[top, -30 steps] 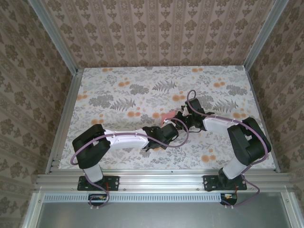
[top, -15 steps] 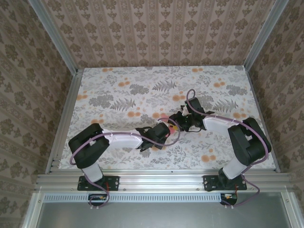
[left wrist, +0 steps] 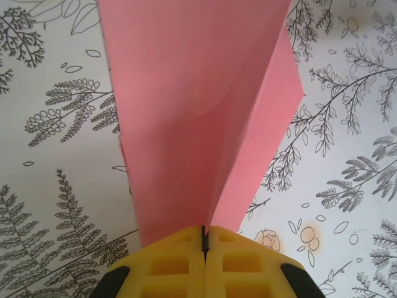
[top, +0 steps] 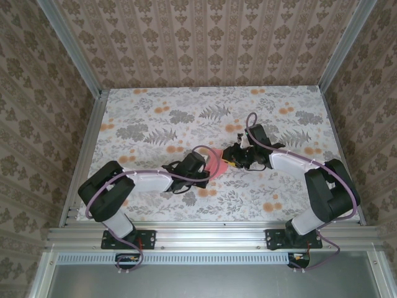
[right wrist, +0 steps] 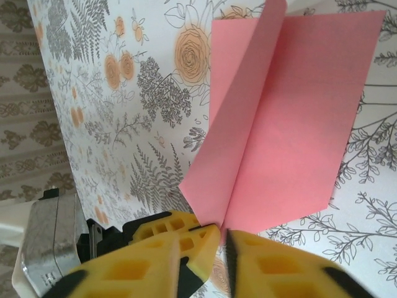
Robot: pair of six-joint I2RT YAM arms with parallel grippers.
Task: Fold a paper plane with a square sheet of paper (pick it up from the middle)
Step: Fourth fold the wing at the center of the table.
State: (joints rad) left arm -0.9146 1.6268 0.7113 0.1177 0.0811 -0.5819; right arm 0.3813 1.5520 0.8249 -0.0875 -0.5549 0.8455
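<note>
Fingers of the left arm (left wrist: pixel 167 264), yellow and waffle-moulded, press together on the centre crease of the folded pink paper (left wrist: pixel 186 105), whose smooth matte flaps spread away from the pinch, while the right fingers (right wrist: pixel 155 261) stand slightly apart at its pointed corner. The paper is held near the middle of the bench (top: pixel 155 118), between the arms, with bare floral-printed surface open all round to the aluminium rails (top: pixel 84 155).

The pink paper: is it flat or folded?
Folded: the pink paper rises along a centre crease, its near end pinched in the shut left gripper.
</note>
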